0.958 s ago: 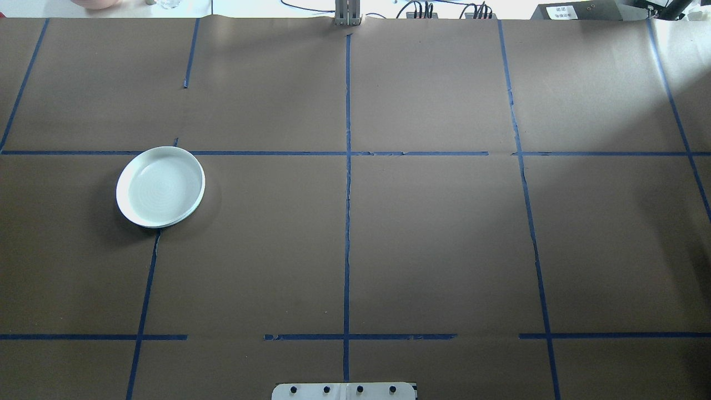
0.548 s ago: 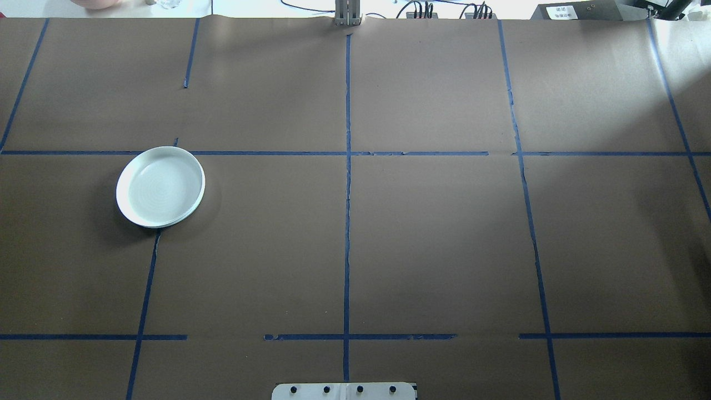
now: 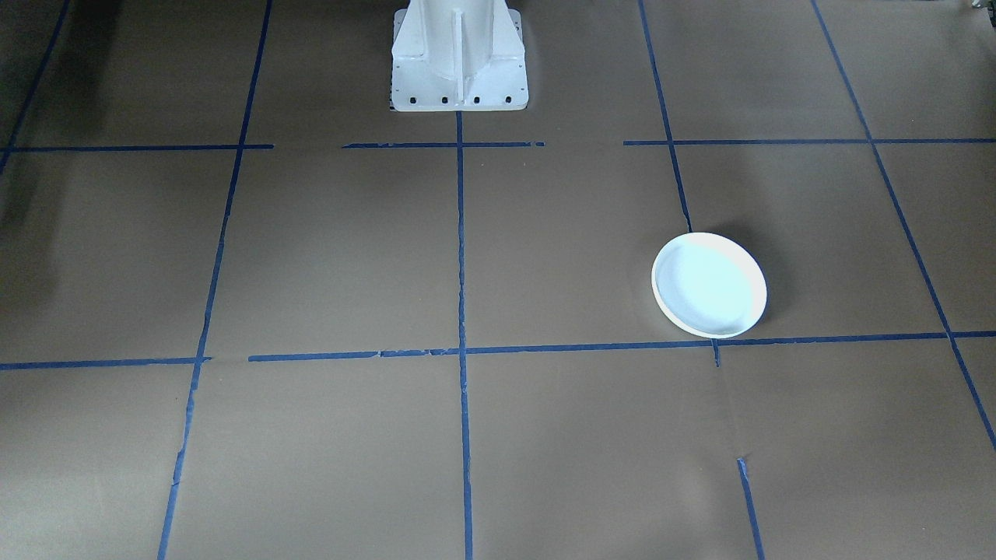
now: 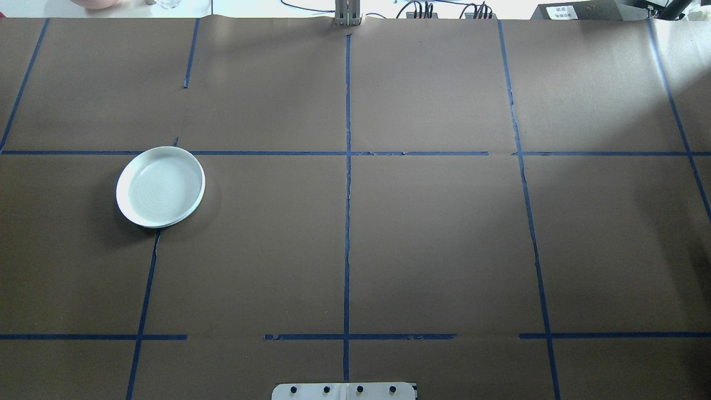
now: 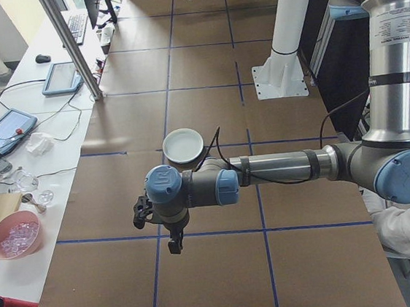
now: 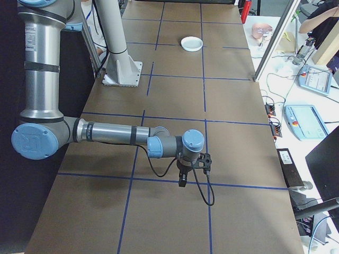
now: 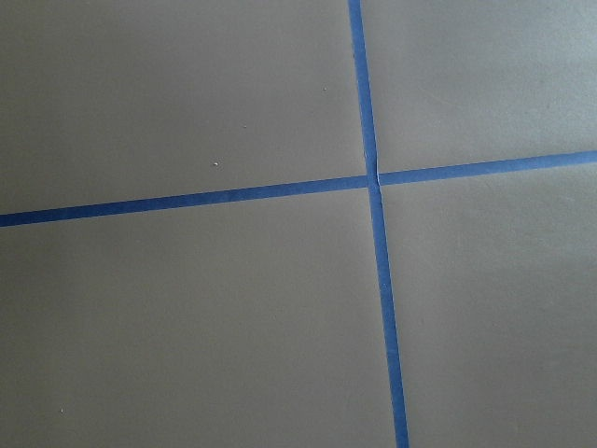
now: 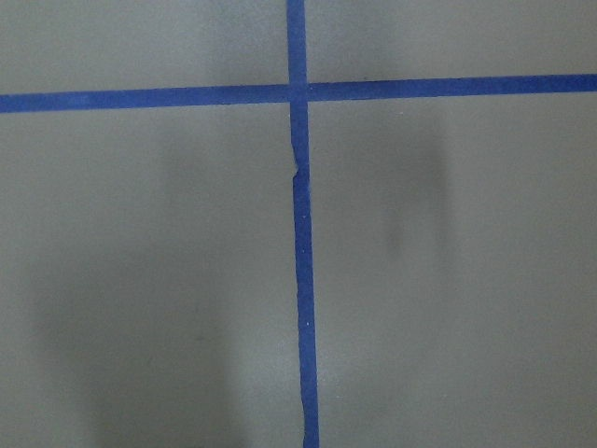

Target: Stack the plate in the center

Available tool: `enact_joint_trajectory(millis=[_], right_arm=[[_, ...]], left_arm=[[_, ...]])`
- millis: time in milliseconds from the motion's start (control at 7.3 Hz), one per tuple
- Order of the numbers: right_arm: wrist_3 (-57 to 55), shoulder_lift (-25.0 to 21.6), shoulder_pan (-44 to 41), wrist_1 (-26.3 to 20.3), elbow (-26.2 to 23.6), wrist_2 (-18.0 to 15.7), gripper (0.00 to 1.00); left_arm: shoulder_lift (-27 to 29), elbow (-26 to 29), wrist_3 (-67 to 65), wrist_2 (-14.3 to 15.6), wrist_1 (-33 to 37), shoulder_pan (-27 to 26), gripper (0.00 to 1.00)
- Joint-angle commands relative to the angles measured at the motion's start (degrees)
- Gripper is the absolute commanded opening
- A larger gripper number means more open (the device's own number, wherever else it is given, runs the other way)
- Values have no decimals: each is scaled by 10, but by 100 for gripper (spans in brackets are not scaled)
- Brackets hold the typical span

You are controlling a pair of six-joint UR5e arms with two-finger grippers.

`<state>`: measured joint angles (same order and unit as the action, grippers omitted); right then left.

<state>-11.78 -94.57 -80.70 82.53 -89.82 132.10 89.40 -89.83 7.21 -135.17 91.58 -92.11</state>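
White plates [image 4: 160, 186], apparently two nested in one low stack, sit on the brown paper-covered table [image 4: 433, 239], on the robot's left side and well away from the centre where the blue tape lines [image 4: 347, 222] cross. In the overhead view the stack lies just below a horizontal tape line, over a vertical one. In the front-facing view the same plates [image 3: 709, 285] appear to the right of the white robot base [image 3: 459, 58]. Neither arm shows in those two views. From the table's left end, the left gripper [image 5: 174, 239] hangs from a horizontal forearm above the table, near the plates [image 5: 183, 145] but apart from them. From the right end, the right gripper [image 6: 183, 180] hangs likewise, far from the plates [image 6: 192, 43]. I cannot tell whether either gripper's fingers are apart or together. Both wrist cameras show only brown paper and crossing tape.
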Motion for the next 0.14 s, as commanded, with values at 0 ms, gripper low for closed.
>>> enact_joint_trajectory(millis=[0], right_arm=[[0,0,0,0,0,0,100]], left_arm=[[-2,0,0,1,0,0,100]])
